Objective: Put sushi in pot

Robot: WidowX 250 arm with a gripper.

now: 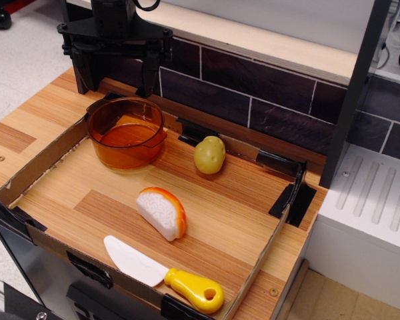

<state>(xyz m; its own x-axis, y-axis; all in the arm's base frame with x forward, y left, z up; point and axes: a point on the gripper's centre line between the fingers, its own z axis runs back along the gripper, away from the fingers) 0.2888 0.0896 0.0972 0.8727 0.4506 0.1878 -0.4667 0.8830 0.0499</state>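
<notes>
The fingers (117,70) are spread wide and hold nothing, up behind the pot (126,132). The sushi (162,213) lies in front of the pot.

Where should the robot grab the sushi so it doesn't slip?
Probably from straight above, across the sushi's two long flat sides near the middle. It lies on the wood by itself, with the orange top facing the back, so the open gripper has room to close on those sides. The rounded orange edge looks more slippery.
</notes>
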